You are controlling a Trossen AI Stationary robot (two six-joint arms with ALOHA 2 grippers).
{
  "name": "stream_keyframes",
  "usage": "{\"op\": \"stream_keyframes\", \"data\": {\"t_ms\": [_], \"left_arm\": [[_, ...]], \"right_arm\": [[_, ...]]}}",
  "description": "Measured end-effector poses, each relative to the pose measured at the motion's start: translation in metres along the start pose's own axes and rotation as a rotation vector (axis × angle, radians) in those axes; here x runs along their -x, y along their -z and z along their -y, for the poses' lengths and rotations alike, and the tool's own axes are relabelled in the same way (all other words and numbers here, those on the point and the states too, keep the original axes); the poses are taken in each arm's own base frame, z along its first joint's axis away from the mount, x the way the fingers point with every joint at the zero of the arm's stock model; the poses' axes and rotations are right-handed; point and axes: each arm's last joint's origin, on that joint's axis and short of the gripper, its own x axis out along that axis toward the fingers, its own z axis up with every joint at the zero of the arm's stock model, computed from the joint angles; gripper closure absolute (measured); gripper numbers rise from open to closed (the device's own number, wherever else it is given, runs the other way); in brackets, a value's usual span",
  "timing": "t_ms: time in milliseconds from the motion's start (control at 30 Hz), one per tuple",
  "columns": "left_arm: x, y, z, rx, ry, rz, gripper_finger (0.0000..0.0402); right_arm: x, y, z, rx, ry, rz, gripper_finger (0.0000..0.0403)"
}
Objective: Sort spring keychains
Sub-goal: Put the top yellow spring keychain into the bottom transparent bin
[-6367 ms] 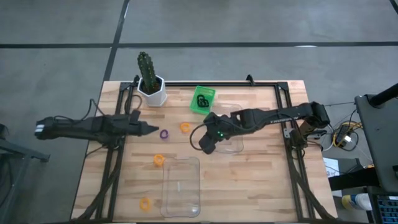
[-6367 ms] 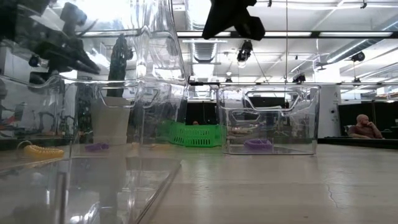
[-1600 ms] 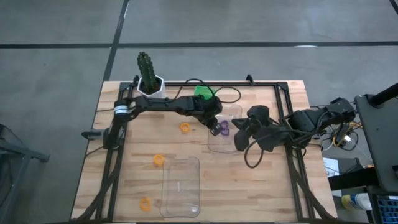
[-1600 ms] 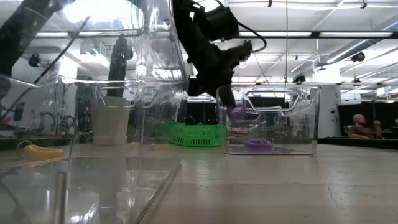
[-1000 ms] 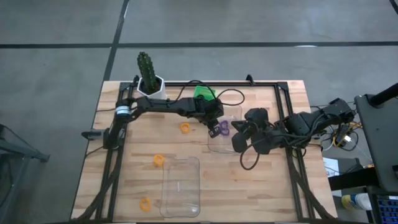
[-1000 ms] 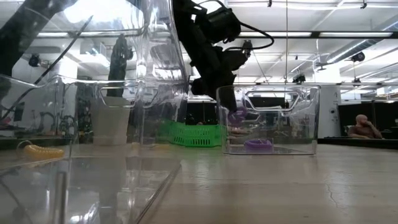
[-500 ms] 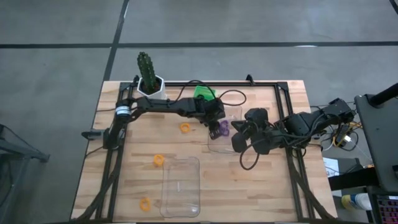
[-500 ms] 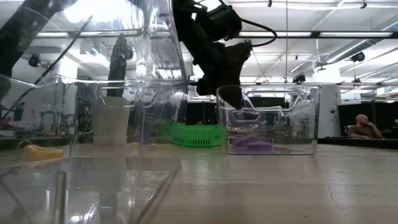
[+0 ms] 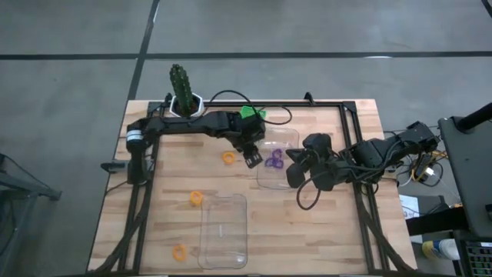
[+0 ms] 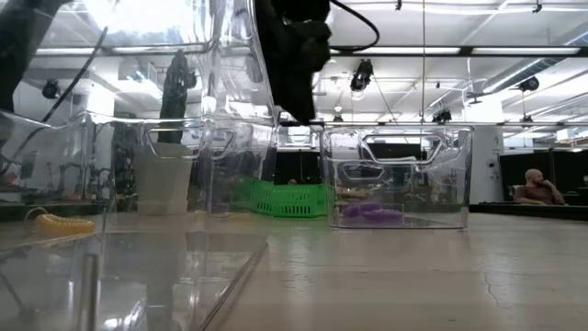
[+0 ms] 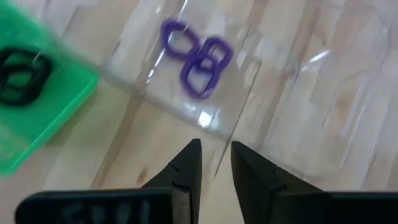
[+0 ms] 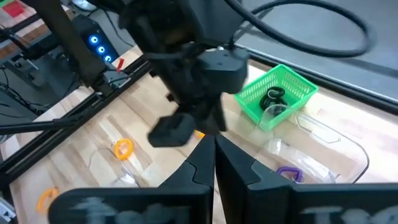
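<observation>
Two or three purple spring keychains (image 9: 274, 160) lie on the floor of the far clear tray (image 9: 286, 135); they also show in the left wrist view (image 11: 198, 57) and the low view (image 10: 370, 212). Orange keychains lie on the table (image 9: 228, 158), (image 9: 196, 198), (image 9: 179, 251). Black keychains (image 11: 22, 74) lie in the green bin (image 9: 247, 114). My left gripper (image 9: 252, 160) hangs above the table just left of the tray, a little open and empty (image 11: 214, 149). My right gripper (image 9: 292, 175) is shut and empty at the tray's right side (image 12: 214, 146).
A second clear tray (image 9: 224, 231) lies near the table's front edge. A potted cactus (image 9: 184, 100) stands at the far left. A dark frame (image 9: 354, 131) runs along the table's far and right edges. Bare wood lies between the two trays.
My left gripper held a purple keychain over the far clear tray and has let it go; the keychain now lies in the tray beside the other purple ones. The gripper has then risen and drawn back toward the table's left, clear of the tray.
</observation>
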Motion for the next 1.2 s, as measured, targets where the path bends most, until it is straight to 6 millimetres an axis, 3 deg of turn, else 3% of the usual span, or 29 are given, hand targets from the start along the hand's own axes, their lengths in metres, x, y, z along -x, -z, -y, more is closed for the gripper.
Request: {"op": "stream_keyframes", "data": {"t_ms": [167,467,900,1033,1200], "left_arm": [[0.014,0.013,-0.006,0.025,-0.027,-0.065,0.0323],[0.015,0.048,-0.027,0.126,-0.061,-0.123,0.0323],[-0.013,0.107,-0.068,0.32,-0.127,-0.161,0.0323],[-0.024,0.116,-0.079,0.342,-0.145,-0.171,0.0323],[-0.026,0.112,-0.085,0.334,-0.133,-0.112,0.0309]], "right_arm": [[0.0,-0.001,0.0,0.002,0.01,0.018,0.0394],[0.0,-0.001,0.0,0.007,0.009,0.021,0.0394],[0.0,-0.001,-0.001,0.002,0.006,0.022,0.0394],[0.0,-0.001,-0.001,-0.002,0.004,0.023,0.0394],[-0.001,0.0,-0.001,-0.004,0.005,0.022,0.0394]]}}
